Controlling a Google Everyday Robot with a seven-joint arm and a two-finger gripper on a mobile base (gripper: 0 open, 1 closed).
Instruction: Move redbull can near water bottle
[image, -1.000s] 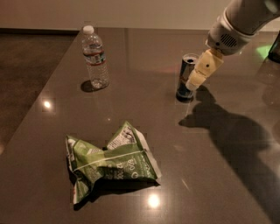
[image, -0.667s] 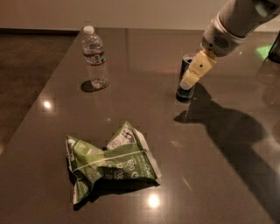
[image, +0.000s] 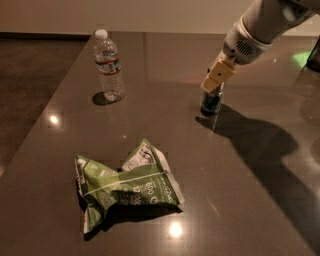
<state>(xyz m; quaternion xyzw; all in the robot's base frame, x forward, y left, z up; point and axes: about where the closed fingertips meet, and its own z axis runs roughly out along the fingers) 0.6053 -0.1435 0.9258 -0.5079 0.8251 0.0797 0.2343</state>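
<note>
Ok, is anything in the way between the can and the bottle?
Nothing visible. The gripper is down at the top of the can on the right, and only bare table runs from there left to the bottle. The chip bag lies nearer the camera, off that line.

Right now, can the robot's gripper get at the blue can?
Probably yes: the gripper is at the top of the redbull can, and nothing stands between them.

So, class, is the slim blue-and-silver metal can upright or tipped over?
Upright: the blue-and-silver can stands on its base on the dark glossy table, body vertical. The gripper is at its top, hiding the rim.
</note>
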